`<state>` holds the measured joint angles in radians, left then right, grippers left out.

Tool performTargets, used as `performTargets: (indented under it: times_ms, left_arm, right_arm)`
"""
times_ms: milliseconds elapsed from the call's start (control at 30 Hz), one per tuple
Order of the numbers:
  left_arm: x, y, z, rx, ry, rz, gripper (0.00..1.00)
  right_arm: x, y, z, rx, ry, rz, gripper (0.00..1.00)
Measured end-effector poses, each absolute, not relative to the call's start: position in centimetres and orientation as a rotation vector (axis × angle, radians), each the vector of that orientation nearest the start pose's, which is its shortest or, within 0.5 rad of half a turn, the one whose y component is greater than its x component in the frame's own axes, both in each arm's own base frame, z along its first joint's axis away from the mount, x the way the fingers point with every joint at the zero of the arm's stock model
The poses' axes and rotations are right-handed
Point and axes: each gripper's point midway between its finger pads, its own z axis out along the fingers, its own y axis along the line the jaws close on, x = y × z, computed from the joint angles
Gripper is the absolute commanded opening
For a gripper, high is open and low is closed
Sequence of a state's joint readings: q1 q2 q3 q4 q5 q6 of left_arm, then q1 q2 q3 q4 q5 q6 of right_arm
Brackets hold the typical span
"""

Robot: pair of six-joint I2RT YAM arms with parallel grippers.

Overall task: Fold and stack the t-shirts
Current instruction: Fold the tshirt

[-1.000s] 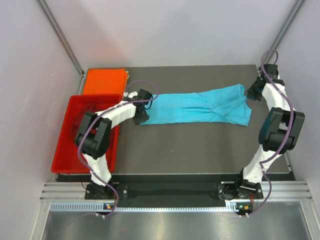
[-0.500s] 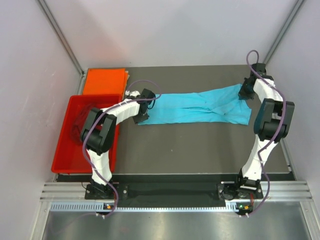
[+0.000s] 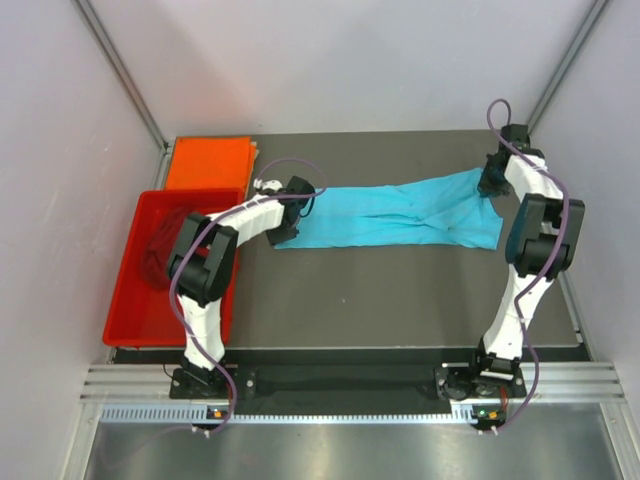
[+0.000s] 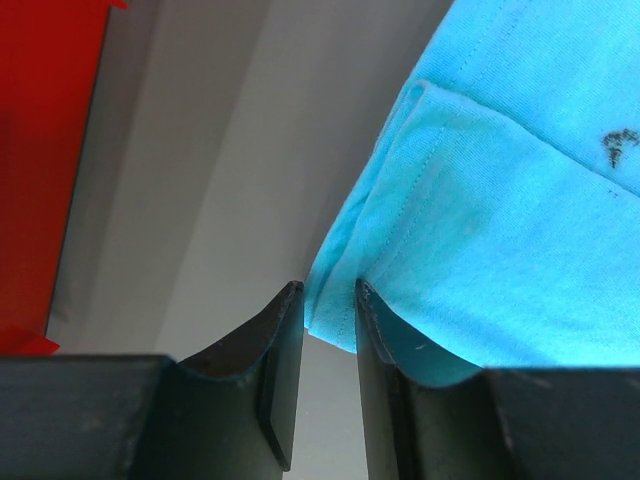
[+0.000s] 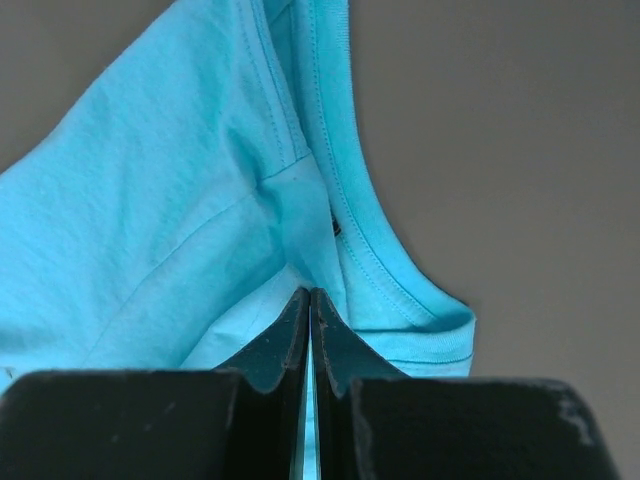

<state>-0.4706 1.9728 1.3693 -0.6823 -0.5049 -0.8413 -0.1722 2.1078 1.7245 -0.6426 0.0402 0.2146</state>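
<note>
- The red tray sits at the near-left of the counter. The dark maroon t-shirt lies bunched inside it, unfolded (probably waiting its turn).
- The left arm reaches over the tray's far-right corner and hides part of the tray in the top view.
- The left gripper is low at the left end of the turquoise t-shirt. Its jaws are narrowed to a slim gap with the doubled hem corner sitting in it. This reads as not yet a pinch on the hem.
- The turquoise t-shirt lies mid-counter as a long band running left to right, layers stacked at the hem, so it looks folded lengthwise. It is held at neither end; the grippers are likely there for the next fold.
- The band fans wider at the right end, and creases run through its middle (may want smoothing).
- The right gripper is at the far-right end, jaws closed empty just above the cloth beside the neckline.
- The orange t-shirt lies folded flat at the far-left corner, just beyond the tray and apart from the turquoise one. It is likely the base of the stack.
- In the way: the tray's rim lies beside that stack spot, and the left arm's purple cable loops over the band's left end. Nothing else lies between the shirt and the stack.
</note>
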Motion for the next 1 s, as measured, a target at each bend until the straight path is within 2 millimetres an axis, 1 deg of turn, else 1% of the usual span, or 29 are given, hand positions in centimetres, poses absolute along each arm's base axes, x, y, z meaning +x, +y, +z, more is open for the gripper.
performTargets:
  times_ms: [200, 367, 500, 700, 1000]
  left_arm:
    - [38.4, -12.9, 2.6, -0.57, 2.526, 0.322, 0.32]
    - [38.4, -12.7, 2.6, -0.567, 2.52, 0.336, 0.32]
    - [38.4, -12.8, 2.6, -0.56, 2.511, 0.349, 0.31]
    - [38.3, -12.8, 2.6, -0.557, 2.5, 0.366, 0.32]
    - [38.3, -12.7, 2.6, -0.562, 2.49, 0.376, 0.32]
  right_arm:
    - [50.6, -7.5, 7.6, 0.422, 2.525, -0.04, 0.0]
    - [51.2, -6.7, 7.9, 0.353, 2.515, -0.033, 0.0]
    - [51.6, -6.6, 8.2, 0.312, 2.501, -0.03, 0.0]
    - [53.1, -6.5, 8.6, 0.251, 2.477, -0.037, 0.0]
    - [53.5, -6.5, 6.9, 0.226, 2.5, -0.044, 0.01]
